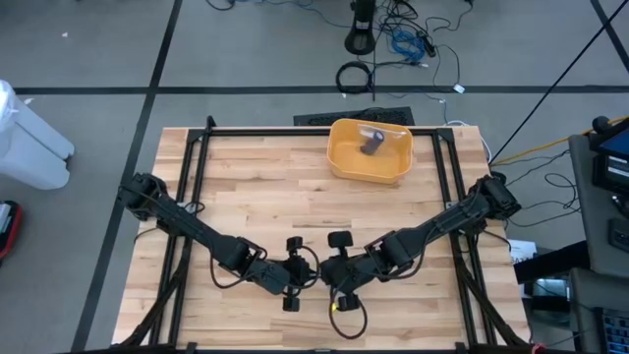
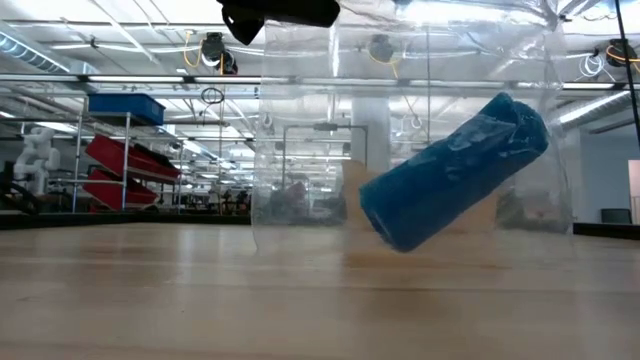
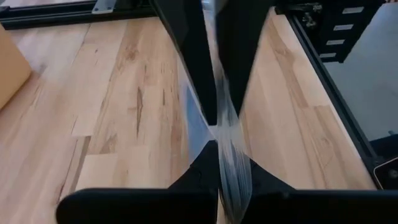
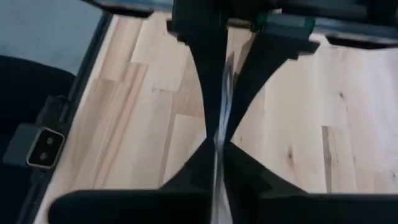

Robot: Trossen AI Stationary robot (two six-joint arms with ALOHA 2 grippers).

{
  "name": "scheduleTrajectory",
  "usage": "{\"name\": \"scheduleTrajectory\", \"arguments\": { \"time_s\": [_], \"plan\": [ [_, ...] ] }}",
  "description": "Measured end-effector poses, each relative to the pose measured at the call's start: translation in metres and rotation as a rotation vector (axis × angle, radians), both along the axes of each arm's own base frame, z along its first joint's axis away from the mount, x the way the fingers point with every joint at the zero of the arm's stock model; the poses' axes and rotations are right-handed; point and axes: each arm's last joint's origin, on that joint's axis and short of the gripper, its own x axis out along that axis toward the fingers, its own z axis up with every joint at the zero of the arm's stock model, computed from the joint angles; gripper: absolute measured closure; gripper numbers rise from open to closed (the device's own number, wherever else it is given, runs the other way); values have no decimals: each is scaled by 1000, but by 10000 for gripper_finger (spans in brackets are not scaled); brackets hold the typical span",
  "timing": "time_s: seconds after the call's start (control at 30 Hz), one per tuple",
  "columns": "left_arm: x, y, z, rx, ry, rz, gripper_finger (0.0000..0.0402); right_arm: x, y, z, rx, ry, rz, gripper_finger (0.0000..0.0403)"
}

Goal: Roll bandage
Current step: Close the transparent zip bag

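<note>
Both end effectors meet at near centre of the pale wooden slatted surface [image 1: 246, 187]. Left end effector [image 3: 217, 127] and right end effector [image 4: 219, 146] each clamped on an edge of a clear plastic bag [image 2: 300, 150]. Blue rolled bandage [image 2: 455, 170] sits tilted inside it. Yellow plastic tub [image 1: 369, 152] far centre

A large industrial lab or workshop hall. Behind the wooden counter [image 2: 150, 300] stand metal shelving [image 2: 130, 160] with red and blue bins, under ceiling strip lights. Cables [image 1: 403, 44] trail across the grey floor.
</note>
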Motion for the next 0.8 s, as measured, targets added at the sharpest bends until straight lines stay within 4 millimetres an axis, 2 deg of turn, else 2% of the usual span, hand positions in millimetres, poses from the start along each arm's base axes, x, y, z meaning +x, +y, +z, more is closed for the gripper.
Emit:
{"name": "scheduleTrajectory", "arguments": {
  "time_s": [0.27, 0.47, 0.8],
  "plan": [
    [-4, -2, 4, -28, 0, 8, 396, -2, 0, -1, -24, 17, 12, 402],
    [-14, 0, 14, -58, 18, 29, 361, -7, 6, -1, -128, -7, -24, 403],
    [-13, 1, 15, -68, 7, 63, 314, -14, 16, 1, -284, -93, -118, 403]
  ]
}}
